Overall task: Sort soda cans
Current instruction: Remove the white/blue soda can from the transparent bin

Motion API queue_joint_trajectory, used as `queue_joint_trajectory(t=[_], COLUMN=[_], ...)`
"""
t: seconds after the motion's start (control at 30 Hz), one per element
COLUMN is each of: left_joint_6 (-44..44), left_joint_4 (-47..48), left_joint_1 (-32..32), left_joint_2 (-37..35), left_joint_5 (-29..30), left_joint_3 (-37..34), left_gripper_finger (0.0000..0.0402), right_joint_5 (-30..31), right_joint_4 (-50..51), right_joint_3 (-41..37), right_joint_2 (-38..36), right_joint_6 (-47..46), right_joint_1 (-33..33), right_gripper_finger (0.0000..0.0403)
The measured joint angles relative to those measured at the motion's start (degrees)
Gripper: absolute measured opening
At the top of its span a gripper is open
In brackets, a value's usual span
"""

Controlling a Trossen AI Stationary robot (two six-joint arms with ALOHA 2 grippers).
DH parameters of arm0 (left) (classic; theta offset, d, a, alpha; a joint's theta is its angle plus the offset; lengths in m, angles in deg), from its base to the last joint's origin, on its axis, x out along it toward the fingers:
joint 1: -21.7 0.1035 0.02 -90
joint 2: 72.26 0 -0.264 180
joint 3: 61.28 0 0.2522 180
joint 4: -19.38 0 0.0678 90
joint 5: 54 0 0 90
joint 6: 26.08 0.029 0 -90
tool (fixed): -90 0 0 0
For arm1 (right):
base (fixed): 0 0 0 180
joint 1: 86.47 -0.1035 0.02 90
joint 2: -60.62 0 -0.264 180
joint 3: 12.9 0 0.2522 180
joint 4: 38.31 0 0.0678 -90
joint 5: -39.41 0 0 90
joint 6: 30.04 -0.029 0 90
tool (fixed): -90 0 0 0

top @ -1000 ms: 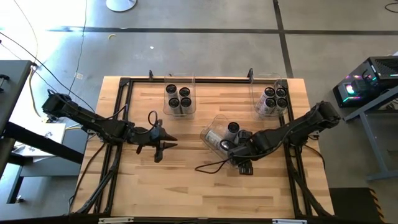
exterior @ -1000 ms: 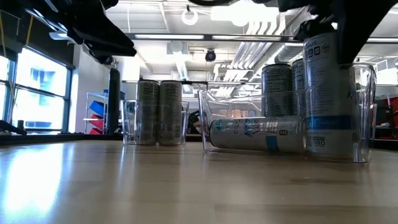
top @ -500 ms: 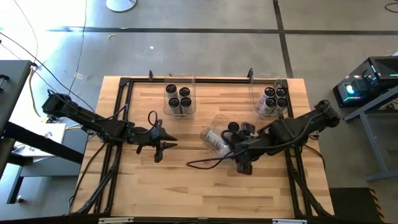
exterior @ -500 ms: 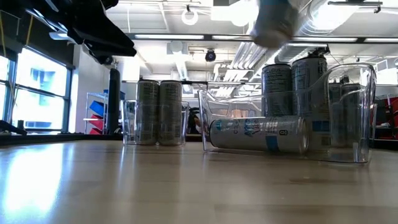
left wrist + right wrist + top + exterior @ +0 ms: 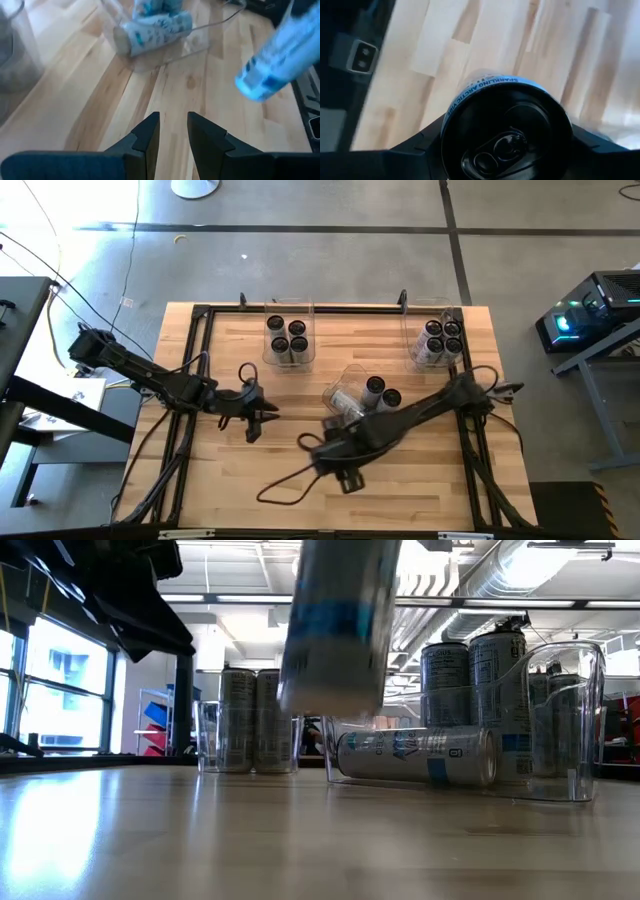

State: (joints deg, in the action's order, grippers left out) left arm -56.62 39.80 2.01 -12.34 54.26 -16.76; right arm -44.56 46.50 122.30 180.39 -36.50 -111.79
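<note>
Right gripper (image 5: 322,448) swings from middle bin (image 5: 345,380) toward table centre | clamped on blue-label can (image 5: 507,125), upright, clear of wood | left gripper (image 5: 172,131) narrow, empty, waits left

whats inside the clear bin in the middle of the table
The middle bin holds two upright cans and one can lying on its side. Whether anything lies behind them, low in the bin, cannot be seen.

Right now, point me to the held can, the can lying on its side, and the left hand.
Held can (image 5: 507,135), right wrist view, on its dark top.
Lying can (image 5: 415,756), low view, mid side wall.
Left hand (image 5: 173,131), left wrist view, midway between the fingertips.
</note>
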Motion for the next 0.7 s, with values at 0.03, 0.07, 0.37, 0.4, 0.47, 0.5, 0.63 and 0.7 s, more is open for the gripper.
queue_joint_trajectory(t=[0.03, 0.07, 0.37, 0.4, 0.47, 0.5, 0.63, 0.7], left_joint_6=[-0.7, -0.9, -0.8, -0.8, -0.9, -0.9, -0.9, -0.9], left_joint_4=[0.7, 1.1, 2.2, 2.5, 2.6, 2.6, 2.6, 2.6], left_joint_1=[-0.1, -0.2, -0.7, -0.7, -0.7, -0.7, -0.7, -0.7], left_joint_2=[0.0, 0.0, 0.0, 0.0, 0.0, 0.0, 0.0, 0.0], left_joint_5=[0.0, 0.0, -0.1, -0.1, -0.1, -0.1, -0.1, -0.1], left_joint_3=[0.0, 0.0, 0.0, 0.0, 0.0, 0.0, 0.0, 0.0], left_gripper_finger=[0.0091, 0.0091, 0.0091, 0.0091, 0.0091, 0.0091, 0.0091, 0.0091], right_joint_5=[-0.6, -1.0, -2.9, -3.1, -3.5, -3.7, -5.8, -6.1], right_joint_4=[0.6, 1.2, 4.8, 4.8, 5.0, 5.3, 5.0, 5.0], right_joint_3=[1.6, 3.1, 12.8, 12.8, 12.7, 12.7, 12.7, 12.7], right_joint_2=[2.0, 3.9, 13.3, 13.6, 13.7, 13.6, 13.5, 13.5], right_joint_6=[1.7, 3.2, 10.0, 10.4, 10.8, 10.8, 11.0, 10.9], right_joint_1=[0.3, 0.6, 3.2, 3.4, 3.9, 4.1, 4.9, 5.1], right_gripper_finger=[0.0238, 0.0238, 0.0238, 0.0238, 0.0238, 0.0238, 0.0250, 0.0276])
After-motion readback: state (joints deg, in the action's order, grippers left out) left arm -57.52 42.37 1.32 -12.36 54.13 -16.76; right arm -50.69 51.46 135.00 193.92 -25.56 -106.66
